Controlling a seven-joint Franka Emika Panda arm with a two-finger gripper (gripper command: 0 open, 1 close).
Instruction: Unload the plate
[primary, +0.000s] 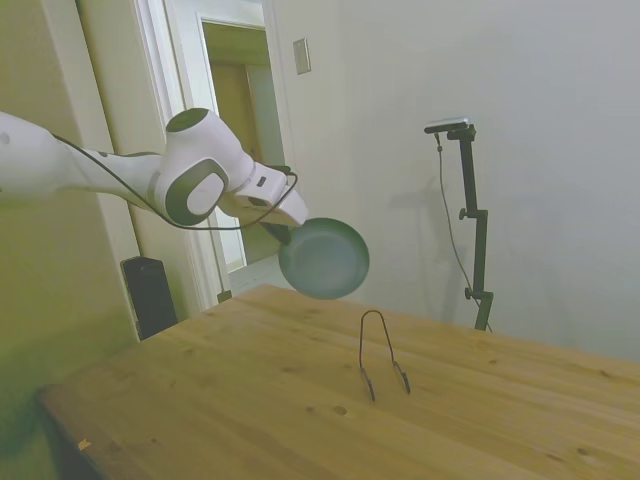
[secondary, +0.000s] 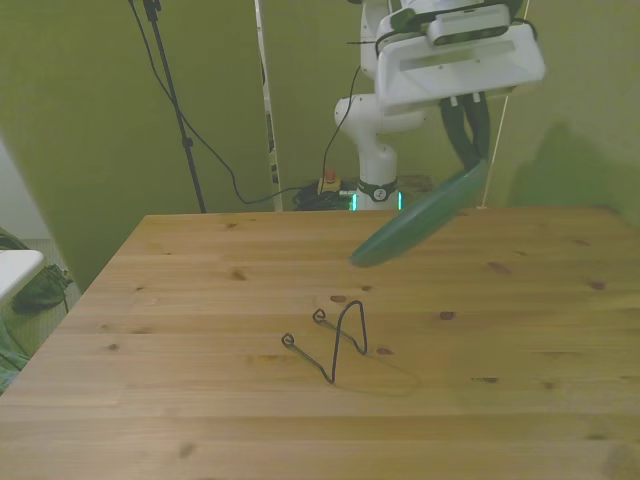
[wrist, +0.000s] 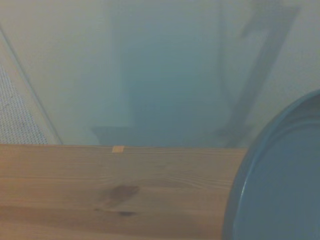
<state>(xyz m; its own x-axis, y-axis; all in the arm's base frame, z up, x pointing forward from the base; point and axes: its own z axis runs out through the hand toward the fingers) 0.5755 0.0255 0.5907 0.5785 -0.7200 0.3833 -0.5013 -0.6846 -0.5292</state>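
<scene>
Grey-green plate (primary: 325, 259) gripped by gripper (primary: 283, 232) at rim (tilted), held above wire stand (primary: 378, 352).

1. The white jointed Franka arm (primary: 190, 180) enters from the side view's left edge and crosses its upper left.
2. Its two-finger gripper (primary: 285, 235) is clamped on the round dark grey-green plate's (primary: 324, 258) rim, holding it tilted in mid-air.

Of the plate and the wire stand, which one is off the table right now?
The plate: the gripper holds it by its rim, tilted in the air. The wire stand sits empty on the table.
</scene>
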